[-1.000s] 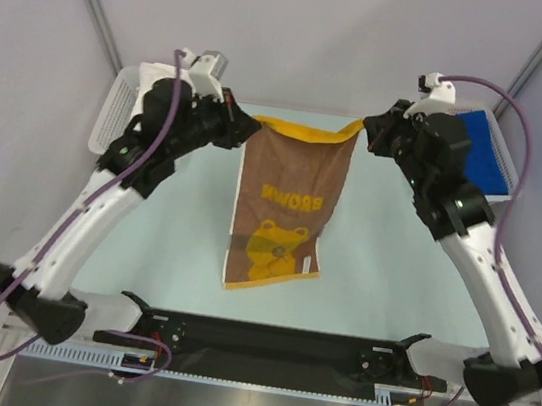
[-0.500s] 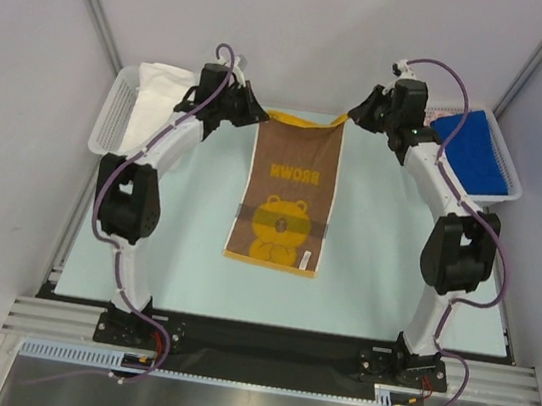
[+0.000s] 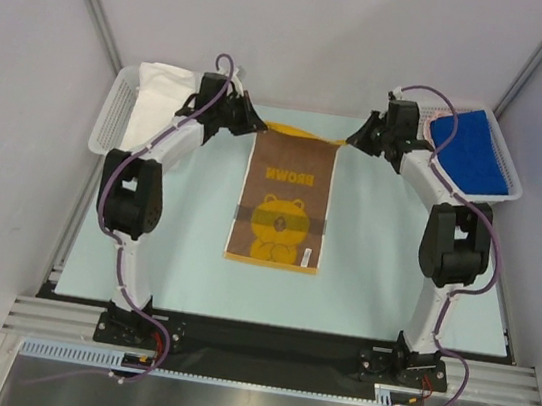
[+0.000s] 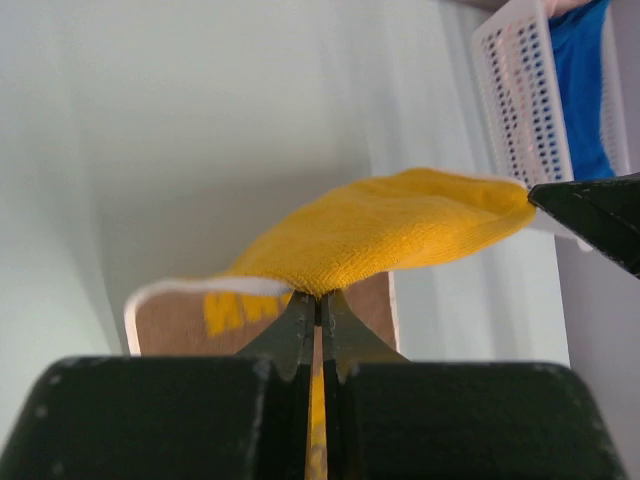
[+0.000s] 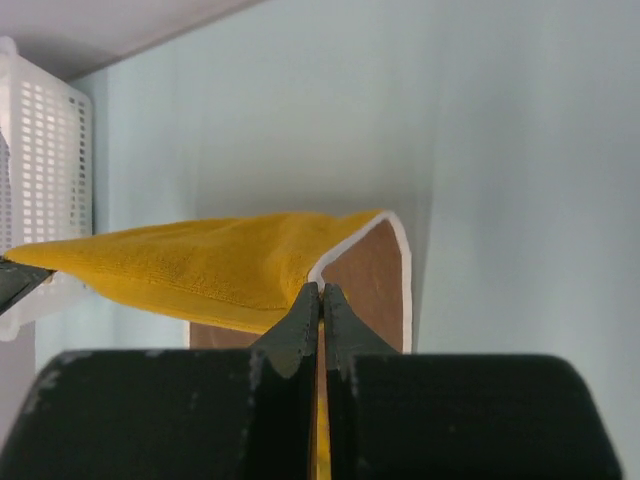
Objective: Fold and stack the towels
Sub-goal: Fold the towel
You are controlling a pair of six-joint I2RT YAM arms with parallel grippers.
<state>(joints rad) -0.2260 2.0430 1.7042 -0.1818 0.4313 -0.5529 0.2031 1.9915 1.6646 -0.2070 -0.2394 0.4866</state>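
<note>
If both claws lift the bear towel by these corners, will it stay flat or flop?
Likely floppy: the bear towel bows between the left claw and right claw while the rest lies limp on the table. Probably light: two thin corner pinches hold it. Its fuzzy pile probably resists slipping.

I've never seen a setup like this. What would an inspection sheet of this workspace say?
Surface: pale green table, flat.
Job's things: bear towel lying lengthwise, far edge lifted; white towel in left basket; blue towel in right basket.
Clutter: nothing seen.
Claws: left claw and right claw each shut on a far corner of the bear towel.
Cables: purple cables run along both arms.
Surroundings: grey walls.
</note>
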